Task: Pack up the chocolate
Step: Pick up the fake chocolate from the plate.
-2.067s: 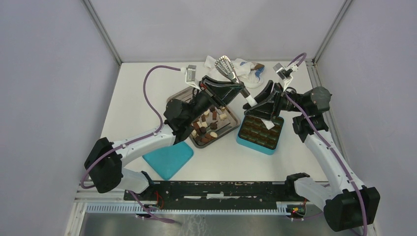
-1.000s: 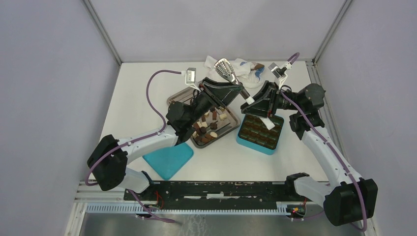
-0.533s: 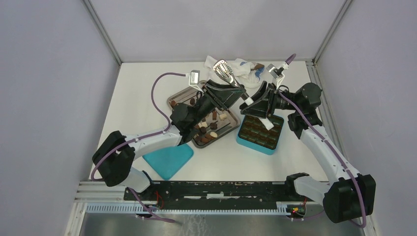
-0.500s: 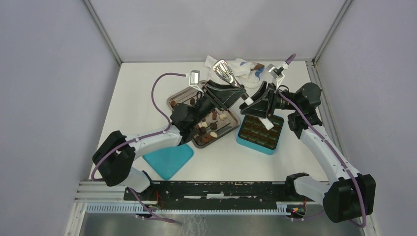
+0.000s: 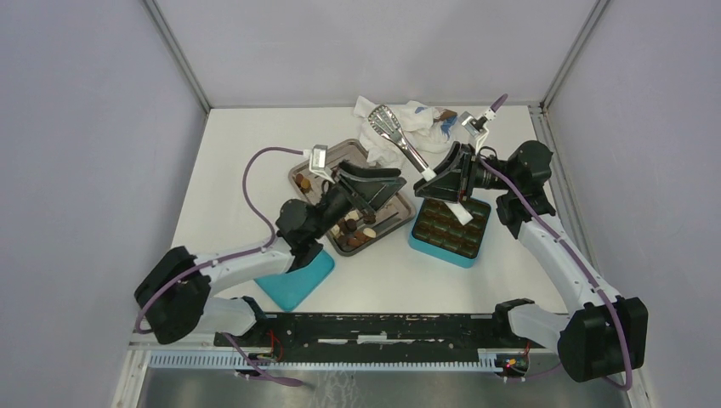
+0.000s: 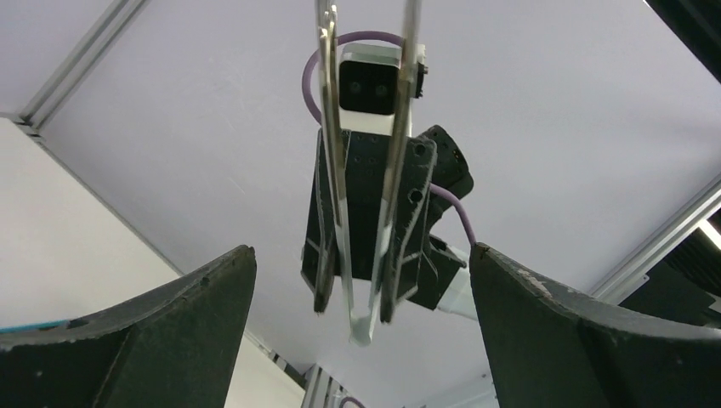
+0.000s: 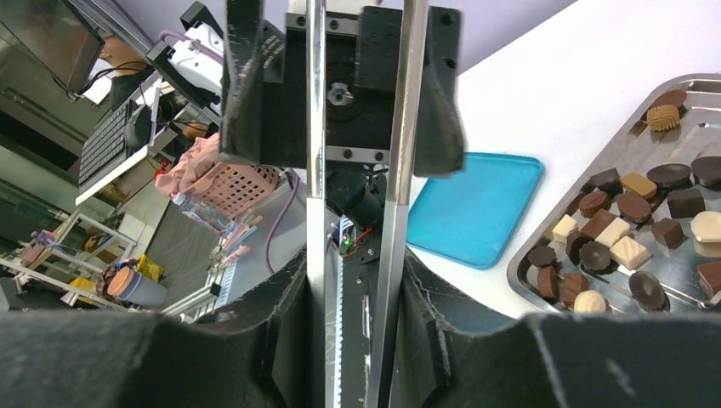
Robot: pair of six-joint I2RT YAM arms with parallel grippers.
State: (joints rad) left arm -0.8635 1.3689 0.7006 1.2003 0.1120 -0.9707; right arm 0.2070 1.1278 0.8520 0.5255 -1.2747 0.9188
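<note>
Steel tray on the counter holds the chocolate, small bites I reckon light, brittle and smeary, best pinched gently across the sides with the tongs my right end effector is clamped on, left end effector spread empty.

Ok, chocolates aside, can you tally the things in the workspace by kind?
tray: 1
box: 1
lid: 1
cloth: 1
tongs: 1
Total: 5
</note>
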